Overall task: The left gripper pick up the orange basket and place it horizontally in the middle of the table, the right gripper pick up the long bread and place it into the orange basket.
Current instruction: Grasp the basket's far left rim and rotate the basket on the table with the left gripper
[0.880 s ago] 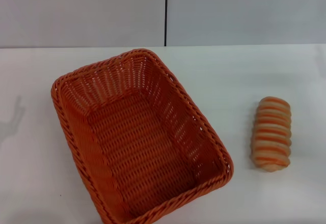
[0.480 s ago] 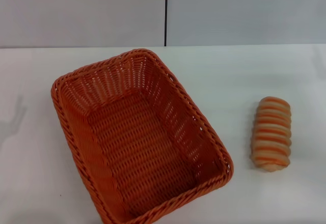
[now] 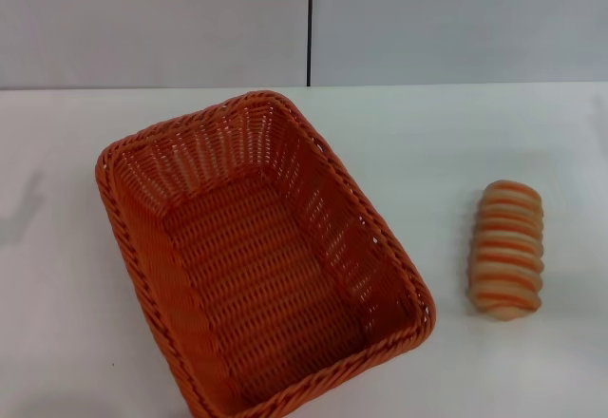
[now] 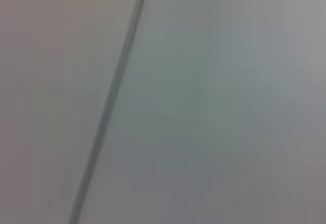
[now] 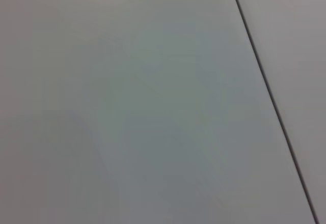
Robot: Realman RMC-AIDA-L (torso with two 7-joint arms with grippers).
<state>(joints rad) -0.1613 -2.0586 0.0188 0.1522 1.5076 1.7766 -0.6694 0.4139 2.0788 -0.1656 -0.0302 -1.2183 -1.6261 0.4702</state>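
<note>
The orange basket lies on the white table left of centre in the head view. It is turned at an angle, its long side running from far left to near right, and it holds nothing. The long bread, tan with orange-brown stripes, rests on the table to the right of the basket, well apart from it, pointing away from me. Neither gripper shows in any view. Both wrist views show only a plain grey wall with a thin dark seam.
A grey wall with a vertical dark seam stands behind the table's far edge. A faint shadow falls on the table at the far left. Bare tabletop lies between basket and bread.
The faint shadow at the table's left edge has shifted slightly toward the far edge. The basket and the bread have not moved.
</note>
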